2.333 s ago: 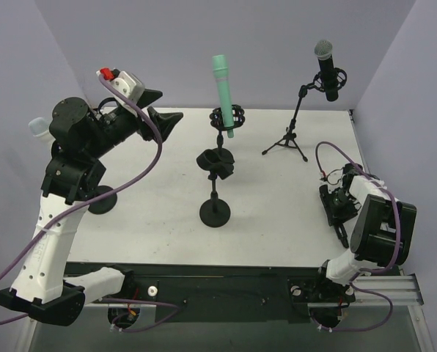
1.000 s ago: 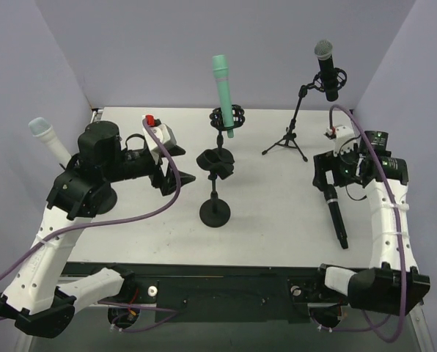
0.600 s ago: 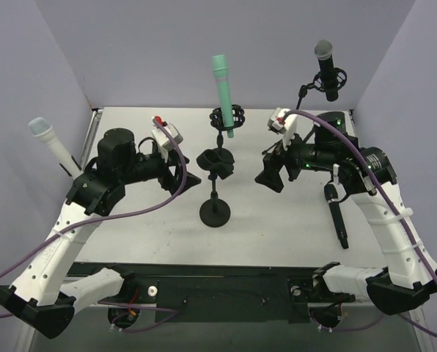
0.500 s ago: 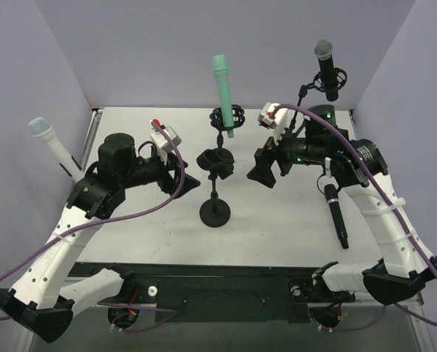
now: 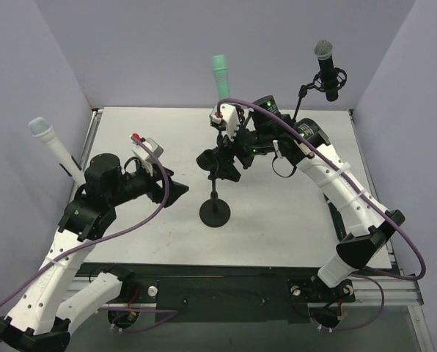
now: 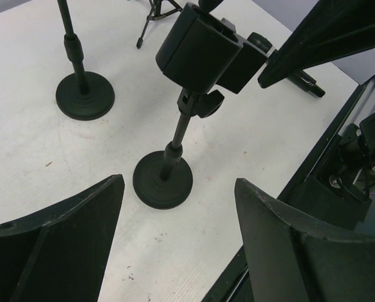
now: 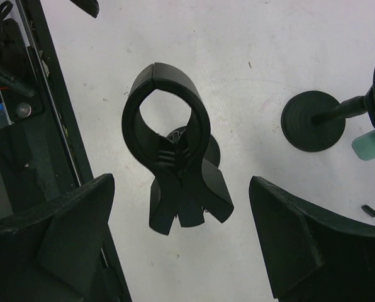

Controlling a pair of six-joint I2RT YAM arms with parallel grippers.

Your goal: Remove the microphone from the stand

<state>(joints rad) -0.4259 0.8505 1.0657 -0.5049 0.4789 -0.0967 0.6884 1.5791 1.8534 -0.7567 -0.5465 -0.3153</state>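
Fingers (image 7: 55, 245) of our right jaws stand spread wide with nothing pinched. Between them, in the right wrist view, we look straight down on an empty clip (image 7: 168, 126), which sits a little nearer the left finger than the right.

The green microphone (image 7: 371, 146) lies outside that gap. Only a sliver of it shows at the right edge of the view, beyond the right finger. It is beside the round foot of the microphone stand (image 7: 313, 121) that carries it.

From the top camera we see it upright at the back of the counter (image 5: 277, 227), its head rising above our right arm (image 5: 328, 176). The wrist of that arm covers its lower part and the holder, so we cannot tell how near the jaws come to it.

Our left jaws are likewise spread and hold nothing. In the left wrist view their fingers (image 6: 49, 251) frame the round base (image 6: 162, 179) under the empty clip, well short of it. The clip rises above that base, and the foot of the microphone stand sits farther off to the left.

Farther out, a black microphone (image 5: 326, 70) stands upright on a tripod (image 5: 300, 95) at the back right. A pale microphone (image 5: 46, 139) leans at the far left edge, beyond our left arm (image 5: 79, 220).
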